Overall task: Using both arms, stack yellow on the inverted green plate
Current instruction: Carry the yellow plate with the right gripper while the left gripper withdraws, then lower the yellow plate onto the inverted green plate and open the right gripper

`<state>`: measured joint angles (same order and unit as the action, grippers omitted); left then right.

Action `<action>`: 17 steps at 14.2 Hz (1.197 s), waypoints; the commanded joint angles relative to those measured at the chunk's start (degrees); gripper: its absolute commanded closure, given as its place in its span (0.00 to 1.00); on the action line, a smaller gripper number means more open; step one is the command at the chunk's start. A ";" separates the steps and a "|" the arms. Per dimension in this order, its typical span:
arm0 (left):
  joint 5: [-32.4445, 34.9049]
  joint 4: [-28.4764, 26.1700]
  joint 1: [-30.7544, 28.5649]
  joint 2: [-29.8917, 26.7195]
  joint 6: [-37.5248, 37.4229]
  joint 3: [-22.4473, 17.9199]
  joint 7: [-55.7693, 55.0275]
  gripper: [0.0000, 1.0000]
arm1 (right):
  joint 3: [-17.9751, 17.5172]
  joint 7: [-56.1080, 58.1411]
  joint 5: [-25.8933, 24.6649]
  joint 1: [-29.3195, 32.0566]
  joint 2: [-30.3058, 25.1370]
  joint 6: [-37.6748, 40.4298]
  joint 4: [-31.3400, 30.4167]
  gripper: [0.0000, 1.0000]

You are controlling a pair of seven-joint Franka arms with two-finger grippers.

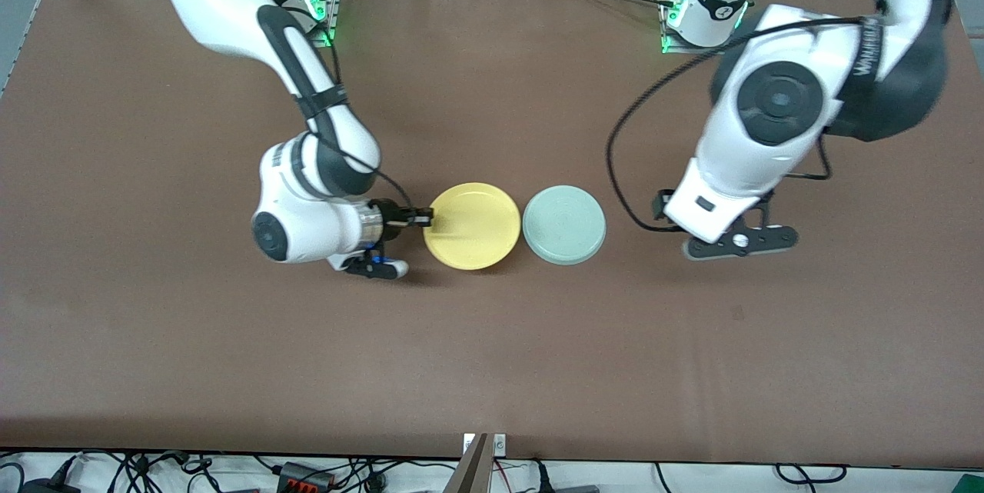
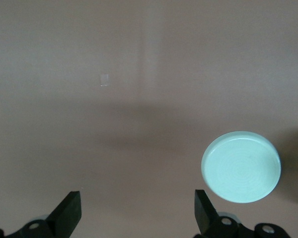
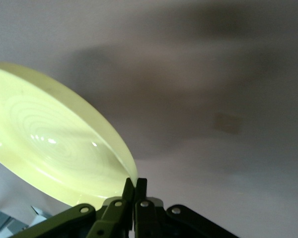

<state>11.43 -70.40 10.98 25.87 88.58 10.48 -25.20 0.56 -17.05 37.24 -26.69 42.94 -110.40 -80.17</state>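
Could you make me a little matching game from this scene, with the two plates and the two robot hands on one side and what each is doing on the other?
Things:
1. yellow plate
2. green plate
3. right end effector
4. left end effector

States:
A. lying upside down on the table
B. open, holding nothing
C. right way up, gripped at its rim
D. shut on a plate's rim

Pairs: 1-C, 2-A, 3-D, 4-B

Glossy plastic yellow plate (image 1: pixel 472 225), satin green plate (image 1: pixel 564 224), matt brown table (image 1: pixel 492 354).
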 commanded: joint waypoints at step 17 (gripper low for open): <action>-13.01 -25.40 -7.28 -25.17 7.31 -12.06 27.93 0.00 | 0.49 -15.02 8.46 -13.73 13.57 -8.06 12.58 1.00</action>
<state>-0.59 -93.61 2.06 2.06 94.33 -0.33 3.54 0.59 -30.50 44.73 -39.41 54.94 -116.64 -69.70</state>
